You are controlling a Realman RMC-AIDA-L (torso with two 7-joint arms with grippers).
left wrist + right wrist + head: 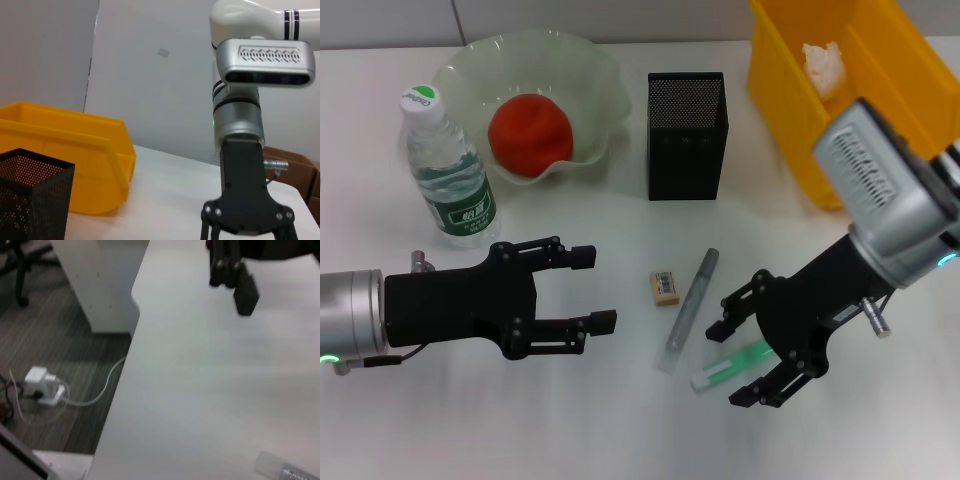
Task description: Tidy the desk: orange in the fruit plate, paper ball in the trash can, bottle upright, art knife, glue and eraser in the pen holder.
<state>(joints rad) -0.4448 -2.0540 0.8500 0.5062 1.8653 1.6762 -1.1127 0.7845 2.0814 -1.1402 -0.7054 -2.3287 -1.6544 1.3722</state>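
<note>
The orange [528, 135] lies in the fruit plate [590, 60] at the back left. The bottle [445, 165] stands upright next to the plate. The paper ball [823, 62] lies in the trash can [790, 110] at the back right. The pen holder [687, 135] stands between them. The eraser [664, 287], the art knife [690, 305] and the glue [732, 362] lie on the desk [620, 420]. My right gripper [727, 364] is open, low over the desk, with a finger on each side of the glue. My left gripper [597, 290] is open and empty, left of the eraser.
The left wrist view shows the trash can [75, 150], the pen holder [30, 200] and my right arm [247, 200]. The right wrist view shows the desk's edge [125, 390], with floor and a power strip [42, 390] beyond it.
</note>
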